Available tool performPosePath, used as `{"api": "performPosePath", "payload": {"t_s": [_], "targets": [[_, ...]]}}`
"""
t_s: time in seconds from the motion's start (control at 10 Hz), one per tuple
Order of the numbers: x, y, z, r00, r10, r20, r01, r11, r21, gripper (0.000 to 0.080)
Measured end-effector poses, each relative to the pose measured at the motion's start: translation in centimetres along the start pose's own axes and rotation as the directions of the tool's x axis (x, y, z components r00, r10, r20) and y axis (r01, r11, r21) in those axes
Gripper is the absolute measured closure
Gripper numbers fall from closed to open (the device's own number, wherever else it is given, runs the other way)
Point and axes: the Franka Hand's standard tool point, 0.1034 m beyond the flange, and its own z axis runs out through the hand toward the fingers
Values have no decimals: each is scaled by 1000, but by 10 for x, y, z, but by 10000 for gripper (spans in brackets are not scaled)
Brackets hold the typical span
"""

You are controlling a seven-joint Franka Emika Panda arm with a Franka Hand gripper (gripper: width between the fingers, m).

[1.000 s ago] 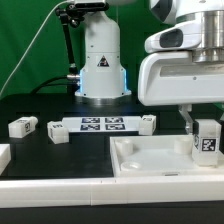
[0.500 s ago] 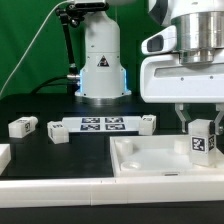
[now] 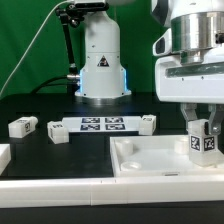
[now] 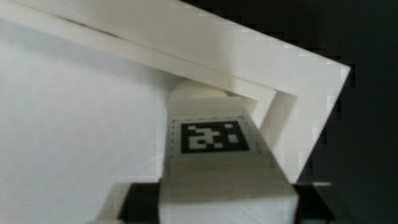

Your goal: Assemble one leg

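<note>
My gripper (image 3: 201, 133) is shut on a leg (image 3: 202, 139), a small white upright block with a black-and-white tag. I hold it upright at the near right corner of the large white panel (image 3: 150, 157); whether it touches the panel I cannot tell. In the wrist view the leg (image 4: 214, 150) fills the space between my dark fingers (image 4: 143, 200), its far end at the corner of the panel's raised rim (image 4: 249, 75). Three more legs lie on the black table: one (image 3: 22, 127) at the exterior view's left, one (image 3: 57, 133) beside the marker board, one (image 3: 147, 123) at the board's right end.
The marker board (image 3: 103, 125) lies flat mid-table in front of the arm's white base (image 3: 101, 60). A white part (image 3: 4, 156) pokes in at the left edge. A white ledge (image 3: 90, 195) runs along the front.
My gripper has swung round above the panel's corner, so the hand now looks narrower. The leg in it has stayed in about the same place in the exterior view.
</note>
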Motion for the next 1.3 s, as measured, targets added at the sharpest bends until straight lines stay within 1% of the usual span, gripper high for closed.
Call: {"api": "performPosePath", "payload": {"t_s": [0.1,0.2,0.3,0.4,0.5,0.8,0.9,1.1,1.2,1.3], "targets": [[1,0,0,999,-44,-1,44,999,1,505],[4,0,0,990,-144,-2,144,990,1,343],[5,0,0,968,-251,-3,251,968,1,220],[6,-1,-1,926,-378,-5,378,926,0,220],[5,-1,-1,872,-490,-5,490,872,-1,164],[1,-2,-1,669,-744,-9,744,669,-13,151],[-1,-2,0,563,-826,-9,826,563,-23,151],[-10,2,1,374,-927,-2,926,374,-43,151],[-10,4,2,284,-959,6,958,284,-45,151],[-5,5,2,159,-987,18,986,158,-45,151]]}}
